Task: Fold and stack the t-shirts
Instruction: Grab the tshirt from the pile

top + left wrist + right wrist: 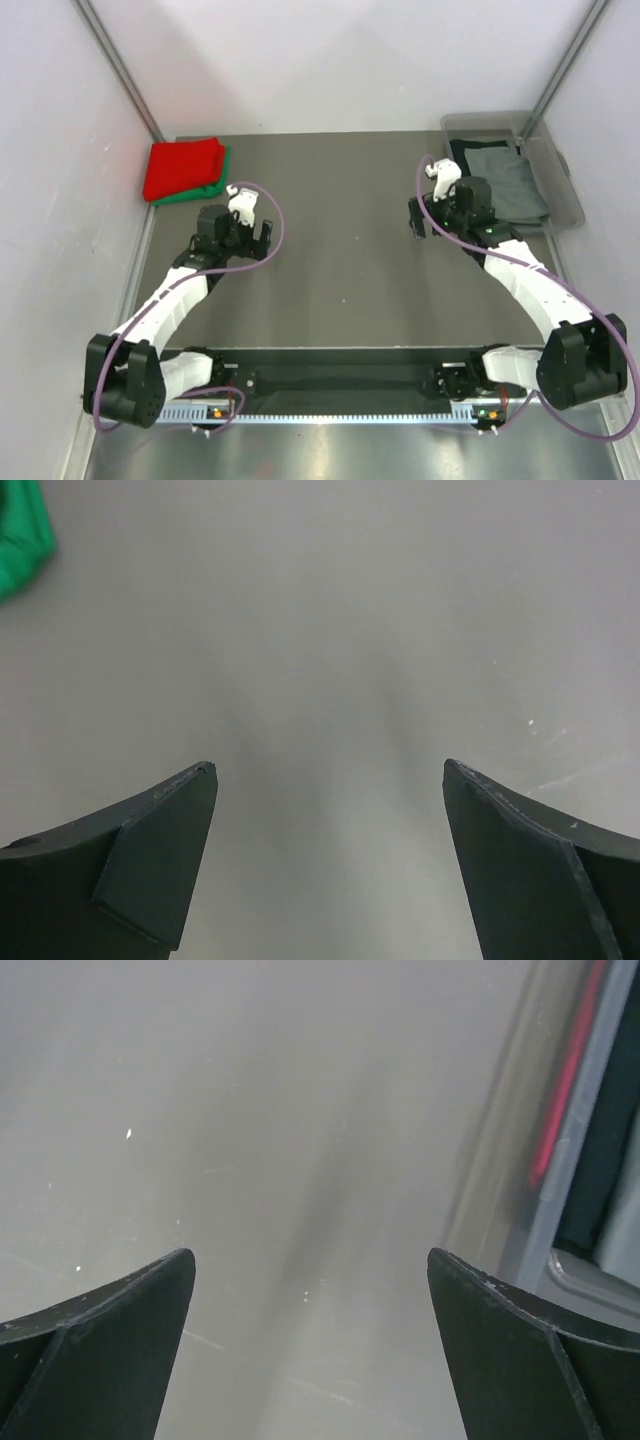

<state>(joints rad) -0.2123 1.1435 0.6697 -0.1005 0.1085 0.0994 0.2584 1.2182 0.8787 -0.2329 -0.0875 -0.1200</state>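
Red shirt (183, 168) lying folded on green shirt (218, 186), far-left corner: two stacked. Grey shirt (512, 185) and black shirt (468, 150) lying in tub (565, 200), far right (roughly half of job to go, my estimate). Step in hand: fetching next shirt. Right gripper (428, 212) hovering just left of tub, jaws apart, empty; next move calling for reach over rim, pinching grey cloth. Left gripper (250, 235) hanging near stack, jaws apart, empty.

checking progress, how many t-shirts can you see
4: red t-shirt on the green t-shirt far left; dark grey t-shirt and black t-shirt in the tub. More may be hidden.
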